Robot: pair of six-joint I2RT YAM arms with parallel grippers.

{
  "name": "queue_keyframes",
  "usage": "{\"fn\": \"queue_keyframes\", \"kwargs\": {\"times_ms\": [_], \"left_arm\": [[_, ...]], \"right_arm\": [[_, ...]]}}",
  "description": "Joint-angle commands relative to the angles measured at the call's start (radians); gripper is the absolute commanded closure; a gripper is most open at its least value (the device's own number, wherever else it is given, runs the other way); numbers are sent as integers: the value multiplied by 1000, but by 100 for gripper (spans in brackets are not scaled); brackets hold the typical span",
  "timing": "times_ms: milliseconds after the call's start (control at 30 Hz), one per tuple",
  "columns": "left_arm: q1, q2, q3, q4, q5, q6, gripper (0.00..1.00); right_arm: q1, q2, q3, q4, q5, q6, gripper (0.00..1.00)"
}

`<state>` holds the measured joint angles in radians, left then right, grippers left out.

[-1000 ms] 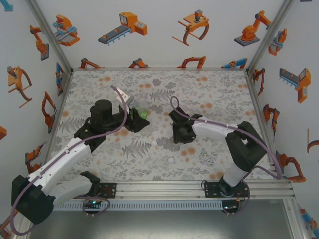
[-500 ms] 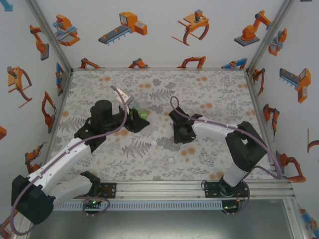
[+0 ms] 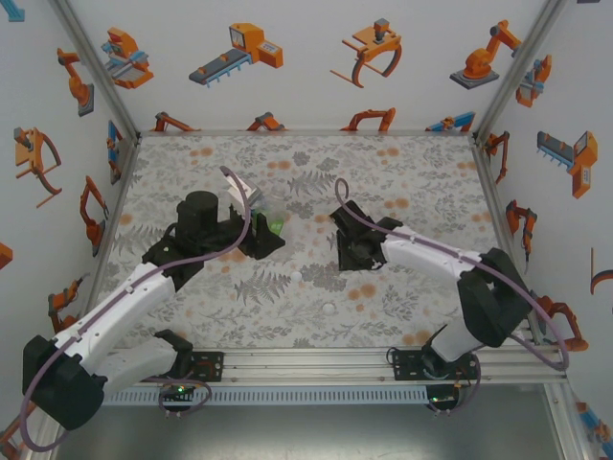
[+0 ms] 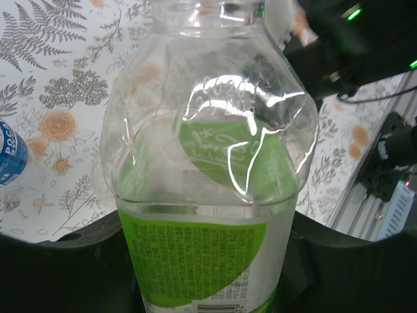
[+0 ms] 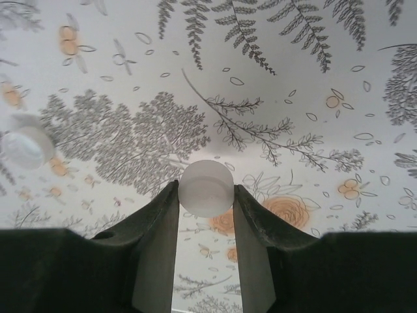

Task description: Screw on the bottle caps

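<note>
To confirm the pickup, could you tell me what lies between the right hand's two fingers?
A whitish bottle cap, touching both fingers, seen in the right wrist view.

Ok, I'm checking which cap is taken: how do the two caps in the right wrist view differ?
The centre cap sits between the jaws of the right gripper, touching both; the left cap lies free on the table. The centre cap looks crisp, the left cap hazier. Both are round, whitish, similar in size.
</note>
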<state>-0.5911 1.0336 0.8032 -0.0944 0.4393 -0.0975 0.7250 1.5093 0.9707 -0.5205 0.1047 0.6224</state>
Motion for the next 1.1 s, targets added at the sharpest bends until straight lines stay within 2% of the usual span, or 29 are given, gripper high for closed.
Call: {"fn": "queue_keyframes", "kwargs": {"times_ms": [0, 133, 300, 433, 500, 667, 800, 1067], "left_arm": [[3, 21, 93, -138, 70, 180, 100], [-4, 56, 173, -273, 95, 352, 100], [-27, 74, 241, -424, 166, 622, 100], [-97, 83, 263, -523, 102, 861, 100], [-125, 88, 277, -527, 72, 880, 100], [-163, 115, 302, -534, 110, 902, 100], [-216, 152, 342, -560, 80, 908, 100], [-268, 173, 374, -565, 141, 926, 100]], "right_arm": [[8, -119, 25, -39, -14, -78, 71], [8, -253, 49, -47, -57, -184, 75], [8, -401, 106, -44, -199, -396, 77], [8, -467, 151, -39, -288, -540, 78], [8, -498, 155, -21, -358, -620, 79], [8, -579, 127, 60, -546, -795, 81], [8, -600, 142, 60, -700, -894, 86], [10, -611, 132, 62, -814, -974, 90]]}}
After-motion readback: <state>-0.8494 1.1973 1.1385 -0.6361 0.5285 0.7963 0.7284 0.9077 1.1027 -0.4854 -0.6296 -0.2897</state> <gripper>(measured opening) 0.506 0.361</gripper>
